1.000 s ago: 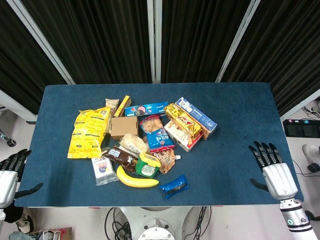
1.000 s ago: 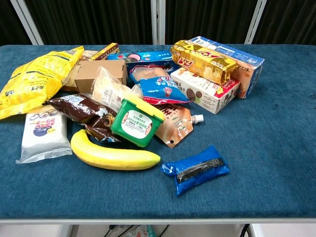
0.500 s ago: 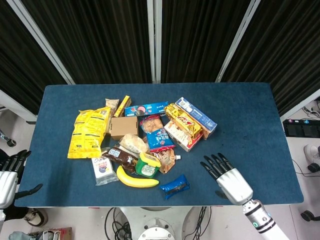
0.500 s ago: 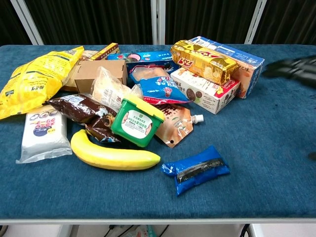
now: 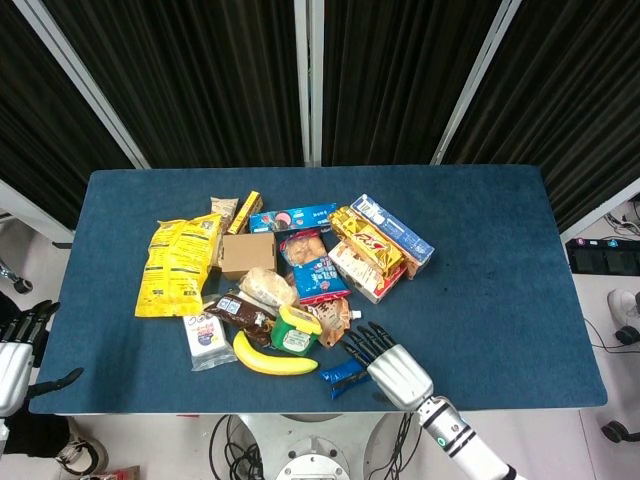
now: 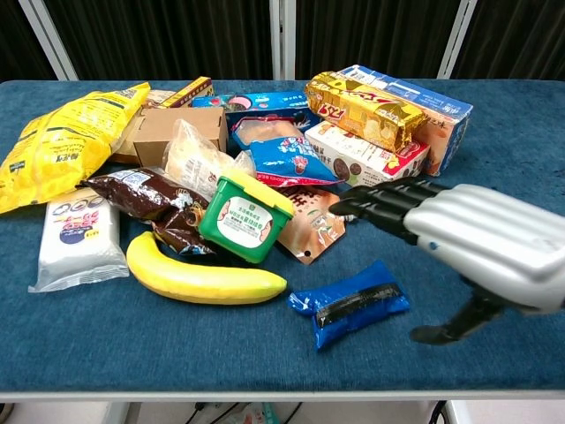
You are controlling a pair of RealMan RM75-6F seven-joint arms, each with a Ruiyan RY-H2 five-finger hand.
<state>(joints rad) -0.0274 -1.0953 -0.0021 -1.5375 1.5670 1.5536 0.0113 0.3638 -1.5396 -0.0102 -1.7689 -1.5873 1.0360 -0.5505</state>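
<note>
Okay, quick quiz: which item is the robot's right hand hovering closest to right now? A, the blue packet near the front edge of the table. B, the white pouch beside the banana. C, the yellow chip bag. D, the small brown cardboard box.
A: in the chest view the right hand hangs open, fingers spread, just above and beside the blue packet, without touching it; the other three lie further left in the pile.
</note>
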